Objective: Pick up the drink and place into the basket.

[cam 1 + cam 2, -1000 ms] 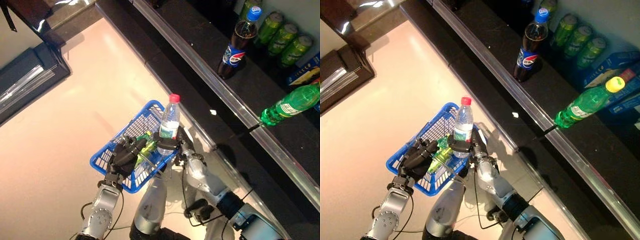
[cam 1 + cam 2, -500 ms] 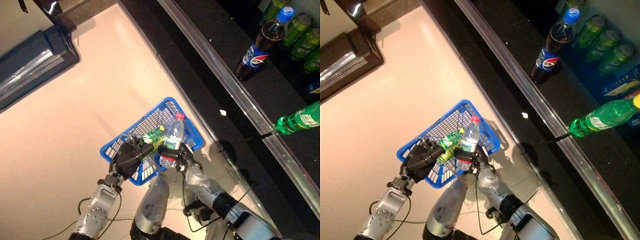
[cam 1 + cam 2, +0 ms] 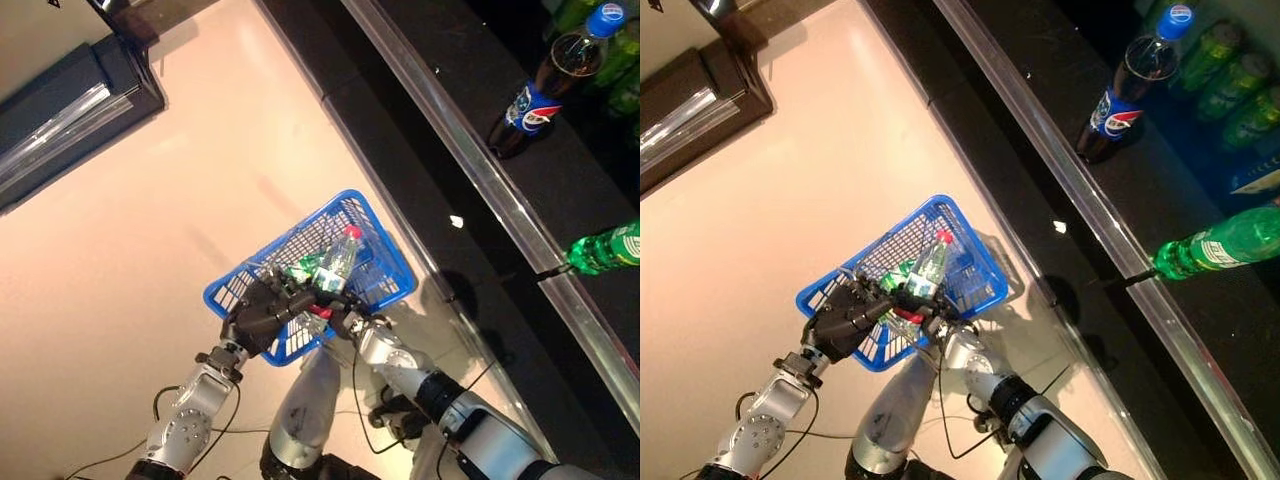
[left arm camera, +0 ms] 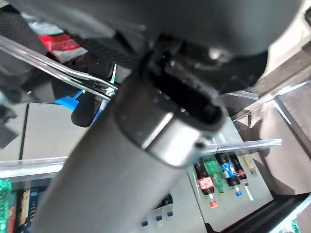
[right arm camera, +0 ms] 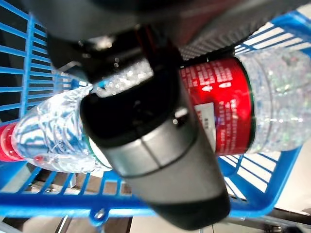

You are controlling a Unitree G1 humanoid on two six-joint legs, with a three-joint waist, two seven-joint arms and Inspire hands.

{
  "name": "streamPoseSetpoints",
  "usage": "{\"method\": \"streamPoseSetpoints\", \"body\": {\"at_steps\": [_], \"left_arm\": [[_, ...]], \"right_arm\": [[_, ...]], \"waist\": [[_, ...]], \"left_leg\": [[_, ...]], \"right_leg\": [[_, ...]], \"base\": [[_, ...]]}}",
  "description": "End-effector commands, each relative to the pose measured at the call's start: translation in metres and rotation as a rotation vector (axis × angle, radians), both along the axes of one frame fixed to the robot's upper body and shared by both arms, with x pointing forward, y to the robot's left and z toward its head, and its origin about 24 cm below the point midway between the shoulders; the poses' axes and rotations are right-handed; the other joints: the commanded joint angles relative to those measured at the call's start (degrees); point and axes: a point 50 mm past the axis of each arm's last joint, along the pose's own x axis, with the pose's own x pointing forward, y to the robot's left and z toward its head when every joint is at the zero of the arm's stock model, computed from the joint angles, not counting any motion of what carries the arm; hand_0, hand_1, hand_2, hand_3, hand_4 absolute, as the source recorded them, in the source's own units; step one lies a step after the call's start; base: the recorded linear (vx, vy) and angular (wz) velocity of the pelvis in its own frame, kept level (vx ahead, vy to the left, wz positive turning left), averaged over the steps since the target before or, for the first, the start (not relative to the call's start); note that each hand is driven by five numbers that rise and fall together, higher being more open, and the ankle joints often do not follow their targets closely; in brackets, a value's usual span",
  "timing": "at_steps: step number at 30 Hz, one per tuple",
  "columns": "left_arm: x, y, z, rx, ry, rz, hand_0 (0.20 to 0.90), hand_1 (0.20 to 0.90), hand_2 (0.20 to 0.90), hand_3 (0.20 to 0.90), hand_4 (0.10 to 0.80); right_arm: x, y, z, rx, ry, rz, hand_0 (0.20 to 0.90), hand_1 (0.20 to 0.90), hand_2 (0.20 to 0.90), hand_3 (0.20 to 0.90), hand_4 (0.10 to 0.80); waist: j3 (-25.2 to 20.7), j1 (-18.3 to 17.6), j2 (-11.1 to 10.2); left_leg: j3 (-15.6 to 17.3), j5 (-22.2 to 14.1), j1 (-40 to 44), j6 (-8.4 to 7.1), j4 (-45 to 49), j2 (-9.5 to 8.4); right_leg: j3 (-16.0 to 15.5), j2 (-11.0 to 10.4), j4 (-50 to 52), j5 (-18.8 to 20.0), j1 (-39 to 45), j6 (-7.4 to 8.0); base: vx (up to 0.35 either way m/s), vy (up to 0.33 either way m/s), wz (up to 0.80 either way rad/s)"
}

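— Bottle point(image 3: 338, 262) first: where is it seen?

— It is seen tipped over inside the blue basket point(image 3: 385, 262), with its red cap pointing to the far side. Clear plastic and a red label are shown in the right wrist view.

— Is it held?

— Yes. It is gripped by the right hand point(image 3: 338, 312), whose fingers are curled round its lower part, near the basket's close edge.

— And the left hand point(image 3: 262, 312)?

— Its dark fingers are wrapped round the basket's thin metal handle, so the basket is held up over the pale floor point(image 3: 150, 220).

— Is anything else seen in the basket?

— Something green point(image 3: 898, 277) is lying just beside the bottle. What it is cannot be told.

— What is seen farther off?

— A long dark shelf point(image 3: 450, 130) with a shiny edge is seen on the right. A cola bottle point(image 3: 545, 85) is stood on it. A green bottle point(image 3: 1220, 245) is standing upright, well apart from the basket.
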Motion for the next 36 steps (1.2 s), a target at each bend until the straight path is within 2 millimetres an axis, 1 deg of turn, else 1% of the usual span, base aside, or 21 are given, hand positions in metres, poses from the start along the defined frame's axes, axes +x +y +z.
{"method": "streamPoseSetpoints", "body": {"at_steps": [1,4,6,8,12,16,19,20,21,22,23,24,27,30,36], "left_arm": [[-0.018,-0.046,0.152,-0.222,-0.864,-0.378,0.3,0.3,0.3,0.2,0.1],[-0.019,-0.053,0.152,-0.23,-0.857,-0.425,0.3,0.3,0.3,0.2,0.1],[-0.021,-0.058,0.152,-0.258,-0.843,-0.467,0.3,0.3,0.3,0.2,0.1],[-0.022,-0.061,0.152,-0.243,-0.856,-0.479,0.3,0.3,0.3,0.2,0.1],[-0.023,-0.065,0.153,-0.223,-0.861,-0.505,0.3,0.3,0.3,0.2,0.1],[-0.022,-0.069,0.155,-0.229,-0.845,-0.519,0.3,0.3,0.3,0.2,0.1],[-0.02,-0.07,0.155,-0.227,-0.838,-0.522,0.3,0.3,0.3,0.2,0.1],[-0.02,-0.071,0.155,-0.227,-0.837,-0.522,0.3,0.3,0.3,0.2,0.1],[-0.019,-0.071,0.156,-0.228,-0.837,-0.521,0.3,0.3,0.3,0.2,0.1],[-0.019,-0.071,0.156,-0.227,-0.837,-0.519,0.3,0.3,0.3,0.2,0.1],[-0.018,-0.071,0.156,-0.227,-0.837,-0.517,0.3,0.3,0.3,0.2,0.1],[-0.018,-0.071,0.156,-0.229,-0.834,-0.515,0.3,0.3,0.3,0.2,0.1],[-0.016,-0.073,0.158,-0.231,-0.828,-0.51,0.3,0.3,0.3,0.2,0.1],[-0.015,-0.074,0.157,-0.229,-0.825,-0.508,0.3,0.3,0.3,0.2,0.1],[-0.013,-0.074,0.157,-0.228,-0.818,-0.507,0.3,0.3,0.3,0.2,0.1]], "right_arm": [[0.007,0.085,0.081,0.276,-0.212,0.276,0.3,0.3,0.3,0.2,0.1],[0.008,0.086,0.081,0.273,-0.181,0.303,0.3,0.3,0.3,0.2,0.1],[0.009,0.087,0.081,0.304,-0.149,0.297,0.3,0.3,0.3,0.2,0.1],[0.011,0.088,0.083,0.316,-0.134,0.297,0.3,0.3,0.3,0.2,0.1],[0.02,0.085,0.09,0.288,-0.134,0.293,0.3,0.3,0.3,0.2,0.1],[0.026,0.086,0.099,0.27,-0.144,0.298,0.3,0.3,0.3,0.2,0.1],[0.03,0.087,0.106,0.224,-0.17,0.294,0.3,0.3,0.3,0.2,0.1],[0.032,0.088,0.109,0.218,-0.174,0.288,0.309,0.309,0.309,0.211,0.111],[0.033,0.088,0.11,0.213,-0.171,0.283,0.408,0.408,0.408,0.326,0.226],[0.033,0.088,0.11,0.206,-0.169,0.282,0.571,0.571,0.571,0.516,0.416],[0.034,0.088,0.11,0.194,-0.172,0.282,0.796,0.796,0.796,0.779,0.679],[0.036,0.088,0.111,0.183,-0.177,0.283,0.9,0.9,0.9,0.9,0.8],[0.039,0.087,0.112,0.163,-0.175,0.266,0.9,0.9,0.9,0.9,0.8],[0.041,0.084,0.113,0.184,-0.173,0.258,0.9,0.9,0.9,0.9,0.8],[0.051,0.072,0.119,0.231,-0.202,0.193,0.9,0.9,0.9,0.9,0.8]], "waist": [[-1.42,-0.05,1.86],[-1.42,-0.07,1.75],[-1.42,-0.06,1.68],[-1.42,-0.08,1.67],[-1.42,0.3,1.66],[-1.42,0.62,1.22],[-1.42,0.95,0.84],[-1.42,1.05,0.73],[-1.42,1.13,0.64],[-1.42,1.16,0.61],[-1.42,1.26,0.59],[-1.42,1.37,0.55],[-1.42,1.61,0.39],[-1.42,1.61,0.21],[-1.42,1.54,-0.1]], "left_leg": [[2.0,-0.08,-2.36,3.74,2.94,-2.52],[2.17,0.02,-2.74,3.88,2.85,-2.43],[2.33,0.02,-3.33,4.06,3.06,-2.33],[2.53,-0.05,-3.7,4.16,3.22,-2.2],[2.4,-0.14,-4.43,4.25,3.74,-2.13],[2.32,-0.26,-4.79,4.29,3.99,-1.98],[2.27,-0.21,-5.1,4.31,4.06,-1.87],[2.26,-0.18,-5.12,4.36,3.96,-1.83],[2.29,-0.15,-5.12,4.38,3.92,-1.8],[2.32,-0.14,-5.11,4.38,3.9,-1.78],[2.33,-0.16,-5.13,4.4,3.91,-1.77],[2.38,-0.13,-5.08,4.43,3.76,-1.71],[2.63,-0.08,-5.24,4.57,3.63,-1.63],[2.67,-0.1,-5.41,4.63,3.6,-1.51],[3.26,0.03,-5.57,4.76,3.22,-1.15]], "right_leg": [[2.98,0.21,-7.48,11.16,2.9,0.58],[3.08,0.03,-7.15,11.37,2.17,0.65],[3.14,-0.14,-6.63,11.49,1.33,0.77],[3.24,-0.18,-6.24,11.46,0.7,0.74],[3.22,-0.44,-5.33,11.41,-0.32,0.73],[3.19,-0.59,-4.52,11.28,-1.08,0.77],[3.08,-0.6,-4.33,11.33,-1.38,0.76],[3.06,-0.62,-4.26,11.35,-1.5,0.8],[3.09,-0.62,-4.11,11.33,-1.62,0.78],[3.1,-0.61,-4.07,11.33,-1.65,0.77],[3.08,-0.71,-3.87,11.31,-1.79,0.78],[3.03,-0.72,-3.81,11.27,-1.84,0.81],[2.93,-0.96,-3.49,11.32,-2.11,0.92],[2.81,-1.14,-3.06,11.32,-2.43,1.03],[2.43,-1.26,-2.94,11.45,-2.53,1.19]], "base": [[0.015,0.031,0.04],[0.006,0.011,0.01],[0.011,0.017,-0.01],[0.015,0.041,0.0],[0.019,0.033,0.0],[0.015,0.015,0.01],[0.0,0.0,0.0],[0.0,0.0,0.0],[0.0,0.0,0.0],[0.0,0.0,0.0],[0.0,0.0,0.0],[0.0,0.0,0.0],[0.0,0.0,0.0],[0.0,0.0,0.0],[-0.008,-0.004,0.01]]}}
